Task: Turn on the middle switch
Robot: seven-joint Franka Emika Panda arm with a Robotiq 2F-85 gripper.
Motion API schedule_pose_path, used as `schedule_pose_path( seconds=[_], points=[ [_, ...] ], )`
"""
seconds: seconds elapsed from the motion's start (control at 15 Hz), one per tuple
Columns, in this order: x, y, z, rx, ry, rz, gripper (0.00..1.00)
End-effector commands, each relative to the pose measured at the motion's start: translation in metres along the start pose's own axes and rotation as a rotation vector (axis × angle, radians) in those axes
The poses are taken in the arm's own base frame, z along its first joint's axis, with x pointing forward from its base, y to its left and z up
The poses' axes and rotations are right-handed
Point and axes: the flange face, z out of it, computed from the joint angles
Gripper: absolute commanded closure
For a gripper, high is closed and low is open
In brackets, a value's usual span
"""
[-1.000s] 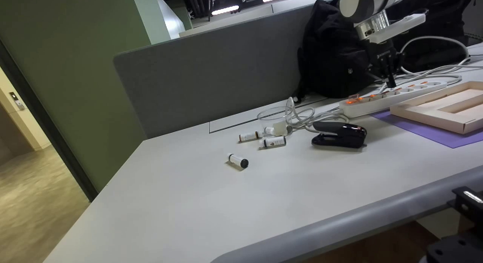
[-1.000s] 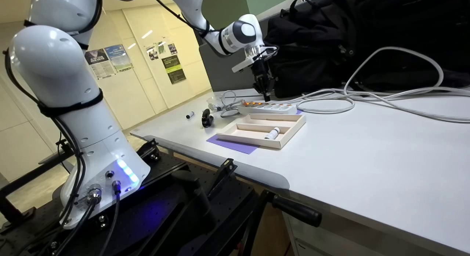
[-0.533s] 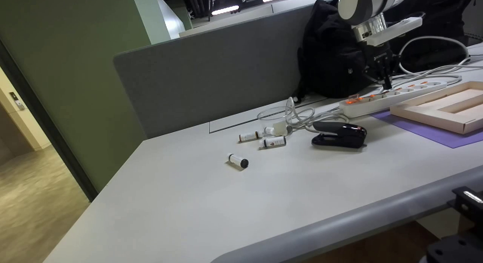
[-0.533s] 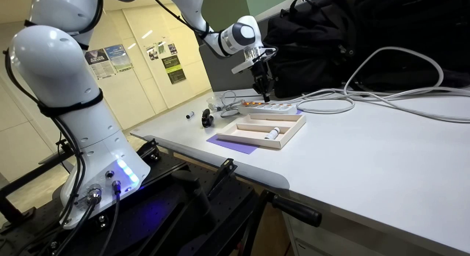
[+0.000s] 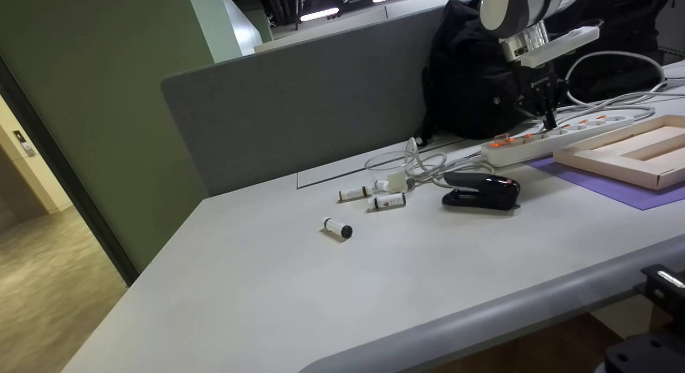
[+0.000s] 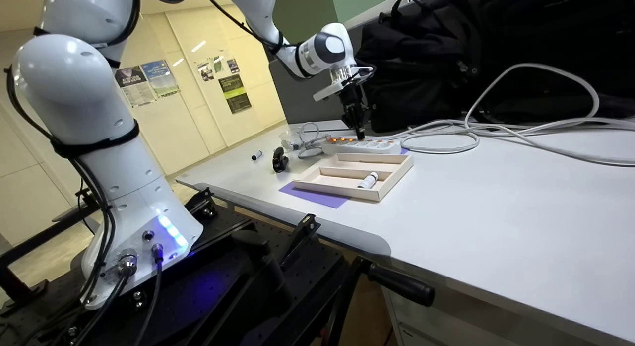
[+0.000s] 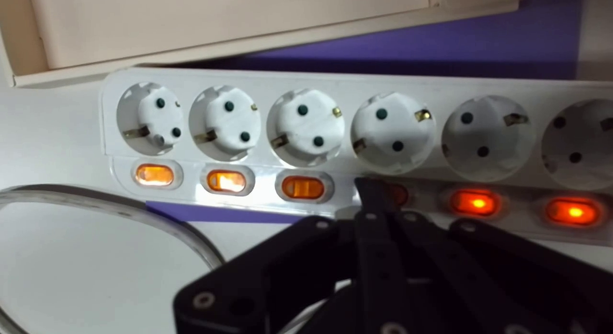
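Observation:
The white power strip (image 7: 335,82) spans the wrist view with a row of sockets and orange rocker switches. It also shows in both exterior views (image 5: 514,156) (image 6: 357,148). Two switches (image 7: 475,202) (image 7: 573,212) on the right glow red. The switches on the left (image 7: 302,187) (image 7: 226,181) (image 7: 154,175) are orange with reflections. My gripper (image 7: 376,195) is shut and empty, pointing down. Its tips cover most of a dark red switch (image 7: 399,195) beside the glowing ones. In both exterior views the gripper (image 5: 550,127) (image 6: 360,136) is right at the strip's top; contact is unclear.
A wooden tray (image 5: 615,163) on a purple sheet (image 5: 594,181) lies alongside the strip. A black stapler (image 5: 484,193), several small bottles (image 5: 388,202) and cables (image 6: 454,147) lie on the table. Black bags (image 6: 416,63) stand behind the gripper.
The gripper has shifted slightly left in an exterior view and come down a little onto or just above the strip. The other objects have not moved.

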Motion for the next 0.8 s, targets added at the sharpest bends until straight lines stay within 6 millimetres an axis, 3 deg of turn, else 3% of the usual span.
schedule_pose_path(
  seconds=[0.0, 0.47, 0.73],
  points=[
    [0.003, 0.007, 0.015, -0.017, -0.023, 0.042, 1.00],
    [0.003, 0.022, 0.024, -0.044, -0.051, 0.102, 1.00],
    [0.004, 0.028, -0.036, 0.055, -0.017, 0.097, 1.00]
  ],
)
